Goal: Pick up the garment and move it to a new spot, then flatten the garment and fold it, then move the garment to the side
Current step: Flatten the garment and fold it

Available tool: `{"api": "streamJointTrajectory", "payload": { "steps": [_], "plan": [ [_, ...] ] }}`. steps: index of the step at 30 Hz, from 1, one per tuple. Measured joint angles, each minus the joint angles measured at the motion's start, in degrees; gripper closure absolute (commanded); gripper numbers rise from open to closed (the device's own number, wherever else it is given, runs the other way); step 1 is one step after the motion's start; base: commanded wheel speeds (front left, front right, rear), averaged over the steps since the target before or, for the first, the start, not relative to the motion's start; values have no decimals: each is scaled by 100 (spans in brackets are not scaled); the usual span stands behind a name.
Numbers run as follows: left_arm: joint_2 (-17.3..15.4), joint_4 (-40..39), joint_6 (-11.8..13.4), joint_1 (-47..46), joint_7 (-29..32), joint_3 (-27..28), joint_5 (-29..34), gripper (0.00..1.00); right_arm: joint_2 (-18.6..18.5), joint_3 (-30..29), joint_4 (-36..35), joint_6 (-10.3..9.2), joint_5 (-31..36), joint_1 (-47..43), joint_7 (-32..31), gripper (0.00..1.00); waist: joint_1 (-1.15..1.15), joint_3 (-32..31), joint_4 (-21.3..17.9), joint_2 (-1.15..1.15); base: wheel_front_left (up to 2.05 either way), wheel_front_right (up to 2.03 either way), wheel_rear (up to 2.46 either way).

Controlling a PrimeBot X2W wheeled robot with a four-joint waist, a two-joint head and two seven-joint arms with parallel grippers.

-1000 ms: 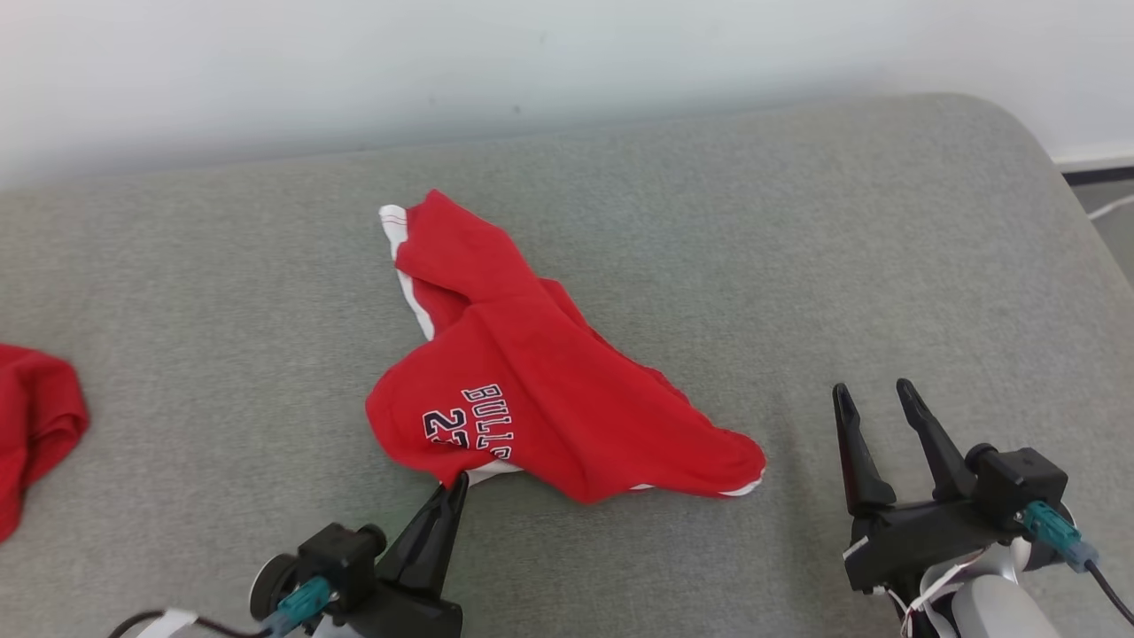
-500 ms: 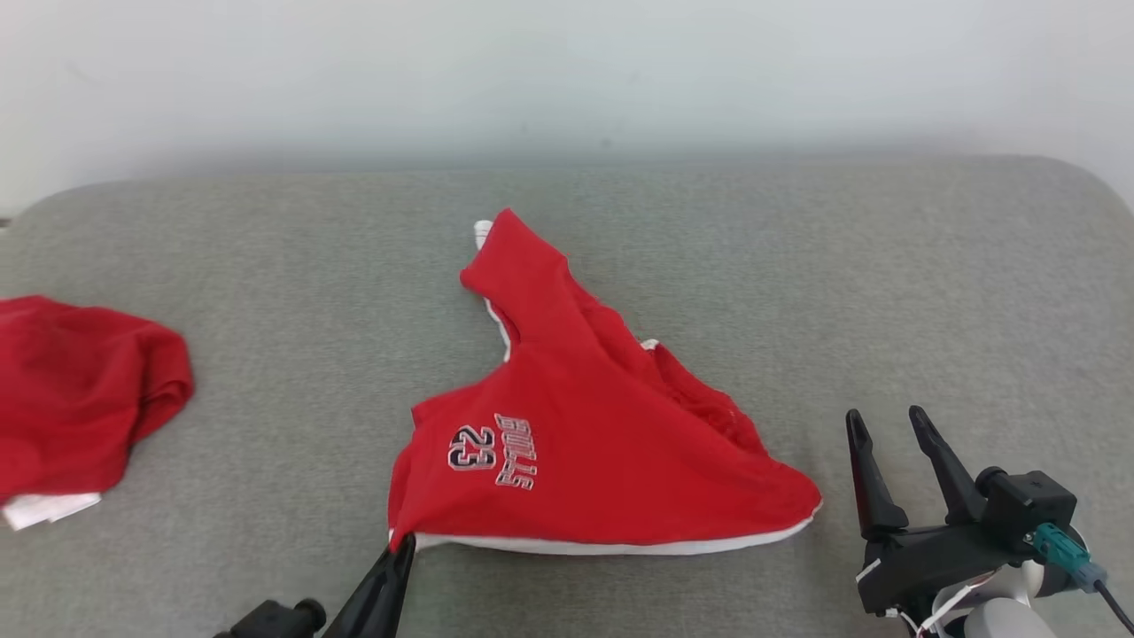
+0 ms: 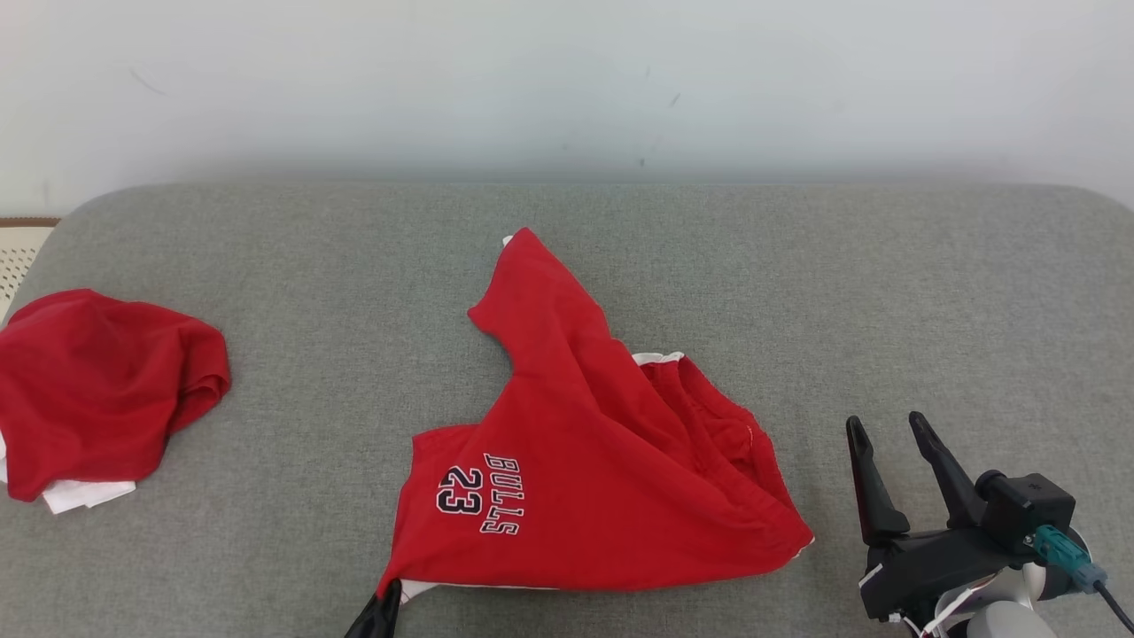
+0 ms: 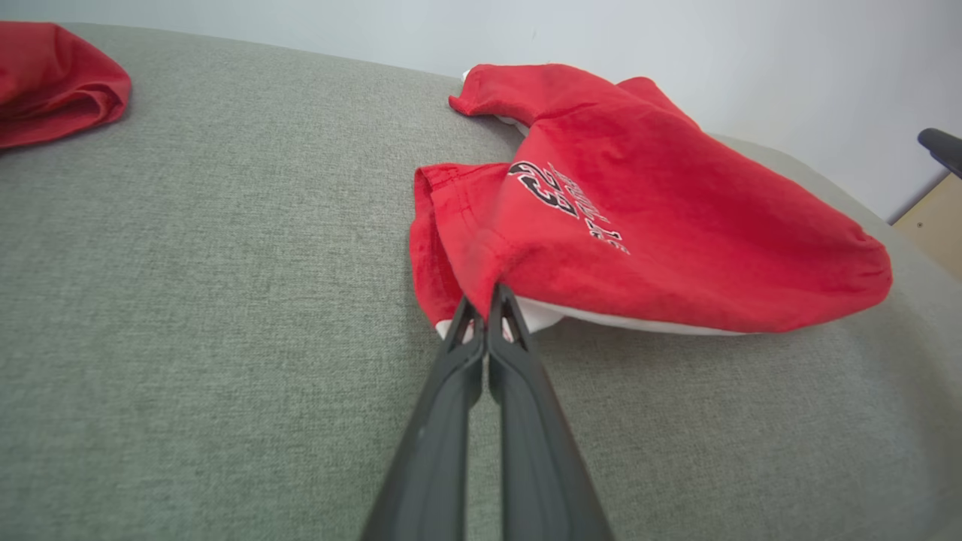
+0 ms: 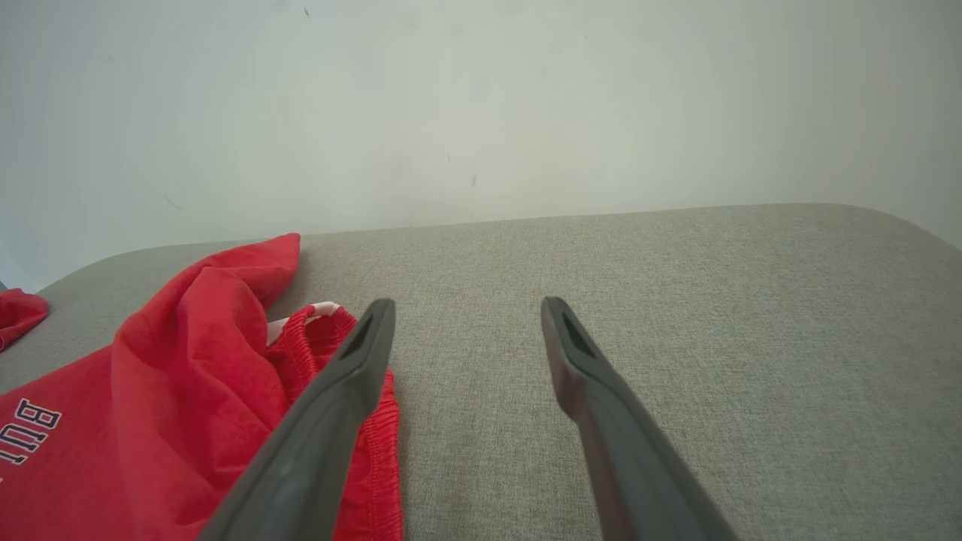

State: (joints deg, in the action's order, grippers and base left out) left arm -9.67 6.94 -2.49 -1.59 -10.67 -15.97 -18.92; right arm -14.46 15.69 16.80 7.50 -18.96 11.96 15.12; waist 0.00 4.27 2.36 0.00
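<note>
The garment (image 3: 585,470) is a pair of red shorts with white trim and "BULLS 23" lettering, lying crumpled in the middle of the grey cushion. My left gripper (image 3: 387,595) is at the bottom edge of the head view, shut on the garment's near left corner. In the left wrist view the left gripper (image 4: 487,300) pinches the hem of the garment (image 4: 639,218). My right gripper (image 3: 886,424) stands open just right of the garment, holding nothing. From the right wrist, the right gripper (image 5: 462,308) hovers over bare cushion with the garment (image 5: 188,398) at its left.
A second red cloth (image 3: 97,390) lies bunched at the cushion's left end. The grey cushion (image 3: 930,310) runs wide, with a pale wall behind it and rounded edges left and right.
The head camera has shifted. The left gripper has pulled the garment's corner toward the near edge, spreading the cloth wider. The right gripper has stayed open beside it.
</note>
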Motion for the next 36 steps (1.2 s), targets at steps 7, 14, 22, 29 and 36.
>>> {"api": "streamJointTrajectory", "payload": {
  "steps": [7,14,22,29,36],
  "plan": [
    [8,298,19,-79,-126,36,-25,100,-30,91,52,-1,-79,-1,0,0,0,-63,-17,0,0,0,0],
    [58,579,10,-108,-234,20,-51,100,-54,124,85,-1,-130,-3,0,0,0,-108,54,0,0,0,0],
    [-18,638,109,-108,-350,199,-76,100,-88,94,82,-1,-169,-15,0,0,1,-123,145,0,0,0,0],
    [-40,422,160,-135,-342,169,-35,100,-113,87,78,0,-169,-24,0,0,0,-129,169,0,0,0,0],
    [8,689,207,-99,-350,182,-79,0,-112,101,65,-1,-170,-24,0,0,1,-99,173,0,0,0,0]
  ]
}}
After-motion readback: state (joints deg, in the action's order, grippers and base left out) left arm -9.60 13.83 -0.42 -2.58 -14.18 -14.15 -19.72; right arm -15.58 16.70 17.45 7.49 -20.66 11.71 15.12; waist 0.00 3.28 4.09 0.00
